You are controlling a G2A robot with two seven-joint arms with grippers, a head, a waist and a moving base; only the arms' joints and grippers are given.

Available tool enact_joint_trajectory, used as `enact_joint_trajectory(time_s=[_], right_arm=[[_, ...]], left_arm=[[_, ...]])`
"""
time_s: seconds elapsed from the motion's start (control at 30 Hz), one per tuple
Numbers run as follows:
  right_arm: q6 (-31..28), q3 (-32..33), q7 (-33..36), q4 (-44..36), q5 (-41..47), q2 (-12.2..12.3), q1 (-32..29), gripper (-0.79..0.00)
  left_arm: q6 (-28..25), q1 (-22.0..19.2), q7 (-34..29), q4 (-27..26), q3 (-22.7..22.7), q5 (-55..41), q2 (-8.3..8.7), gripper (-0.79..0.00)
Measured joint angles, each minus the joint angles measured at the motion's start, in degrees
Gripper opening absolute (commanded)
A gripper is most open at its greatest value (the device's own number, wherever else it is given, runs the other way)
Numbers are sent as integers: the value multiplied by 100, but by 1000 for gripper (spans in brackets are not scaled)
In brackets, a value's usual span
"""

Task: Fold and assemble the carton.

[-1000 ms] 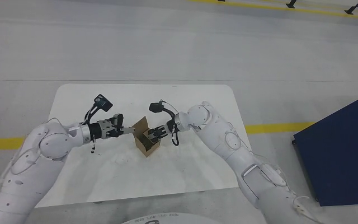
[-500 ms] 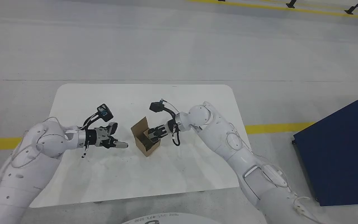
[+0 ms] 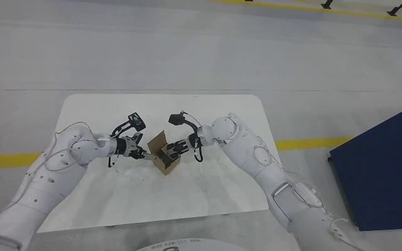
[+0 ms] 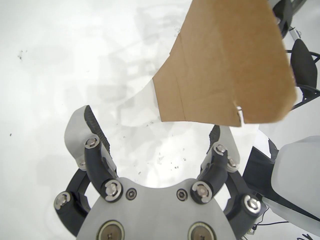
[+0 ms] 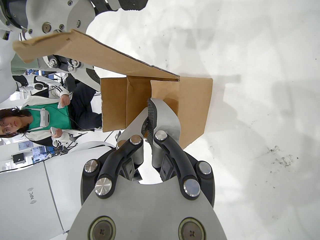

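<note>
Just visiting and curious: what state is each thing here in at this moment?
carton: half assembled, one flap raised, top open.
left tool: open, close to the carton, gripping nothing.
right tool: shut on a carton wall.

Small printed sign [image 5: 32, 199] on white arm shell [image 5: 27, 226]

I'm working in what looks like an industrial hall: bare grey floor [image 3: 188, 50], yellow lane lines [image 3: 314, 142], one white surface [image 3: 220, 188], a blue crate [image 3: 377, 176].
</note>
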Motion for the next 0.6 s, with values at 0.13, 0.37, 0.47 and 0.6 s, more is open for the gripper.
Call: enact_joint_trajectory(time_s=[0.13,0.37,0.47,0.6], right_arm=[[6,-32,11,20,20,-4,28,-785],[-81,-67,-37,38,61,-10,61,-785],[-193,-10,-99,36,162,6,32,-785],[-533,59,254,87,676,26,-14,-785]], left_arm=[[97,-110,61,133,189,51,-67,0],[214,-230,150,302,304,3,-123,0],[311,-274,150,349,342,-13,-145,0],[422,-338,140,400,415,-31,-182,0]])
